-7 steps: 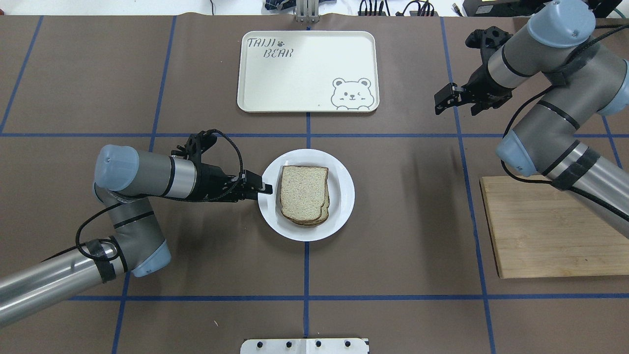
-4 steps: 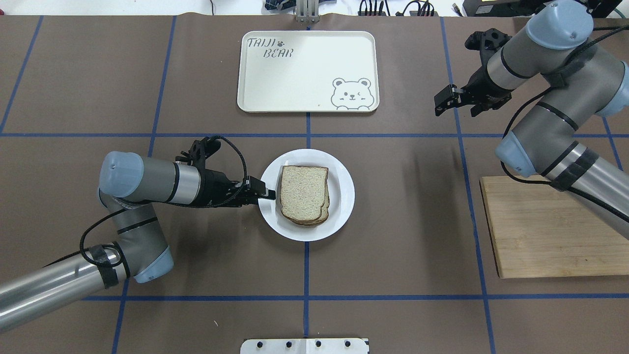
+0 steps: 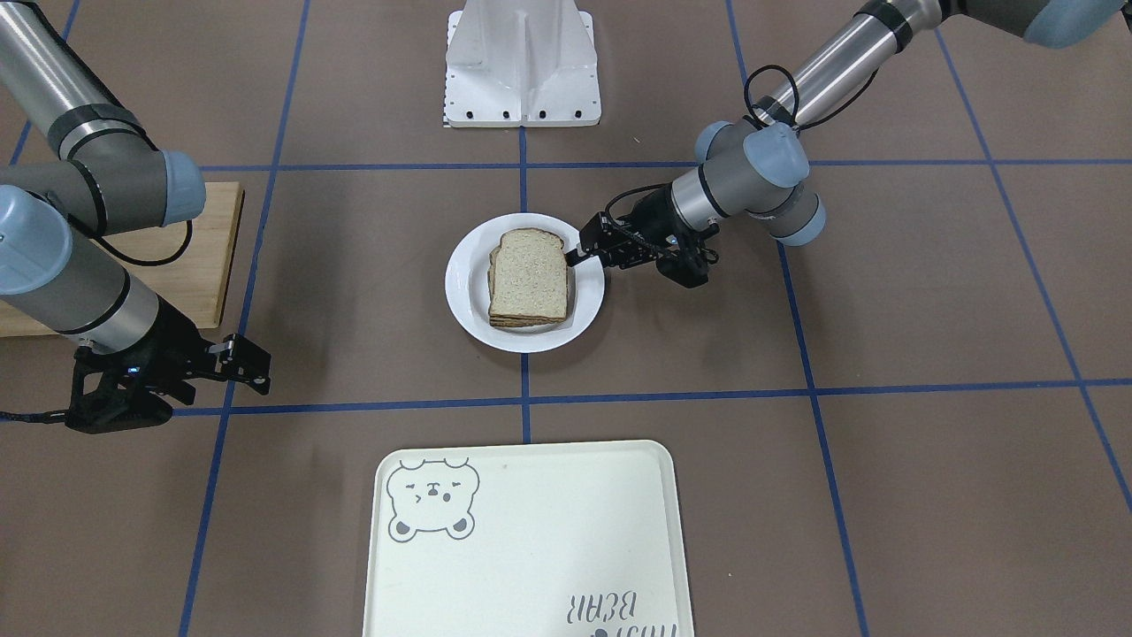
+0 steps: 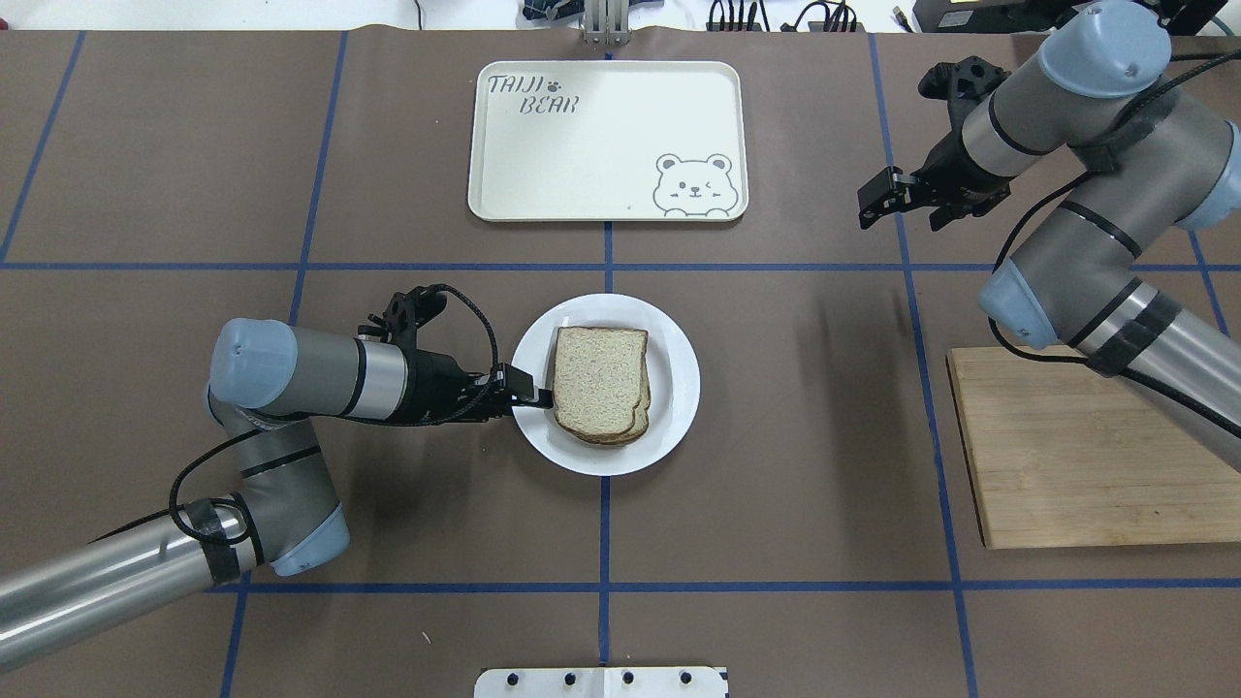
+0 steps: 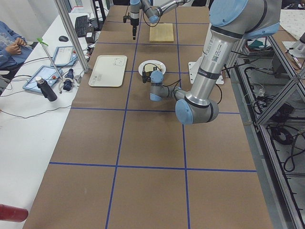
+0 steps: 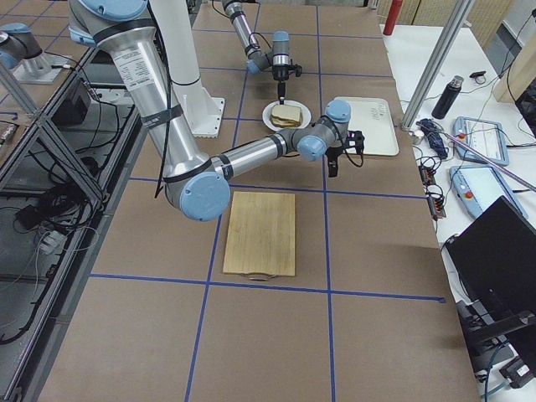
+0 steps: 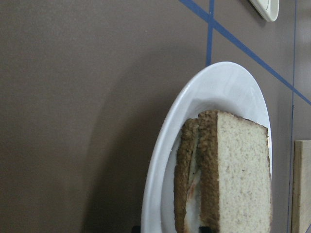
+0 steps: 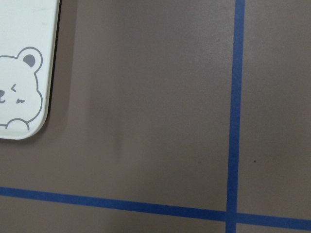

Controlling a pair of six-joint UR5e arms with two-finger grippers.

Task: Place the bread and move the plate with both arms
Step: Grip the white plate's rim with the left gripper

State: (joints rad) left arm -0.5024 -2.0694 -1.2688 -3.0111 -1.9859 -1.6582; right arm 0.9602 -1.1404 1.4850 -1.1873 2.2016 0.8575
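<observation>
**Left gripper (image 4: 535, 395) on the plate's rim, grip not confirmed**

Left gripper comes in low and flat, tips over the near-left rim of the plate (image 4: 679, 388). One finger shows above the rim and the other is hidden, so I can't tell if it's clamped or just straddling. Right gripper (image 3: 250, 367) hangs over bare table with jaws apart and nothing in them, well clear of the plate and a good way off the tray's corner.

Location: the bread (image 4: 599, 378) lies flat on the plate as the top slice of a stack. The plate sits mid-table on the centre tape line.

Contents:
- plate: the bread on top and a second slice under it, offset a little. The left wrist view shows something pale between them, and I can't say what
- tray (image 4: 606, 141): beyond the plate and well apart, showing its bear print and lettering
- cutting board (image 4: 1066, 446): on the right side, under the right arm

Handling, my read:
- plate is rigid, glossy and probably slick. The wide rim is the only place to hold it
- a one-sided pinch will likely let it tip or pivot, so take the opposite rim with the right gripper and keep it level
- bread is soft, light and only resting there. A tilt or jerk could slide the stack, so move slowly
- keep the fingers on the rim and off the crust, which sits just beside the left tips
</observation>
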